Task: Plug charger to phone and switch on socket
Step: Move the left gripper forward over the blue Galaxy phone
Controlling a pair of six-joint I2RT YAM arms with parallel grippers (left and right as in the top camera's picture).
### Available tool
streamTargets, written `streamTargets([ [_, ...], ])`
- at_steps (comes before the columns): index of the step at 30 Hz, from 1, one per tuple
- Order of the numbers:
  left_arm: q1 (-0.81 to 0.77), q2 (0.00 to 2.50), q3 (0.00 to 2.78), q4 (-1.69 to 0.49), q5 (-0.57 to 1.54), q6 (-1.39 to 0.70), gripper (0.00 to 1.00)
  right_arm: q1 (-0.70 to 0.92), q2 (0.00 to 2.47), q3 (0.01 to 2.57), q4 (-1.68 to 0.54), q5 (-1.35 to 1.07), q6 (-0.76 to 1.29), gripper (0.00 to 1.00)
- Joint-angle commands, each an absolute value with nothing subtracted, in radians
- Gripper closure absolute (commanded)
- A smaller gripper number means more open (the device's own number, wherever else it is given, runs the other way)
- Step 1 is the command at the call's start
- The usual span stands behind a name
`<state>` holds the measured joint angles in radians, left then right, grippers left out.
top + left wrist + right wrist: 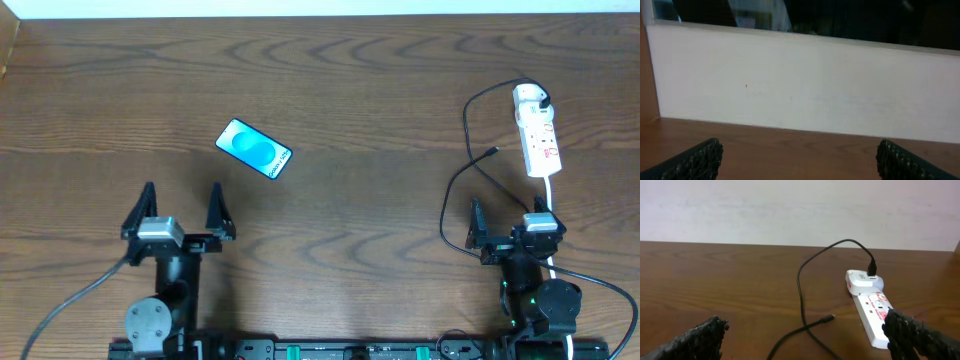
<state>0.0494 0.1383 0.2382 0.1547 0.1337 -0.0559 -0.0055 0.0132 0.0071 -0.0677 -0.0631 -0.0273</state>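
Note:
The phone (254,148) lies flat on the wooden table, light-blue screen up, turned at an angle. It is ahead of my left gripper (182,195), slightly to the right; the left wrist view does not show it. That gripper (797,155) is open, with bare table between its fingers. The socket (540,140) lies at the far right with a white adapter (863,281) plugged in at its far end. The charger cable (800,285) loops left from the adapter, and its plug tip (830,317) rests loose on the table. My right gripper (802,330) stands open just short of the tip, holding nothing.
The socket's white cord (551,195) runs back past the right arm's base. A white wall (800,85) closes off the table's far edge. Part of the black cable (448,205) curves close to the right gripper's left finger.

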Motion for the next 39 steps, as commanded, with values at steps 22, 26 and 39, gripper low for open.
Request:
streamTargets([
  [22, 0.041, 0.973, 1.193, -0.633, 0.15, -0.205, 0.02, -0.013, 0.013, 0.006, -0.072, -0.058, -0.039, 0.01],
  [26, 0.021, 1.057, 1.286, -0.707, 0.15, -0.204, 0.02, -0.013, 0.013, 0.006, -0.072, -0.058, -0.039, 0.01],
  [39, 0.003, 1.106, 1.296, -0.803, 0.221, -0.205, 0.02, -0.013, 0.013, 0.006, -0.072, -0.058, -0.039, 0.01],
])
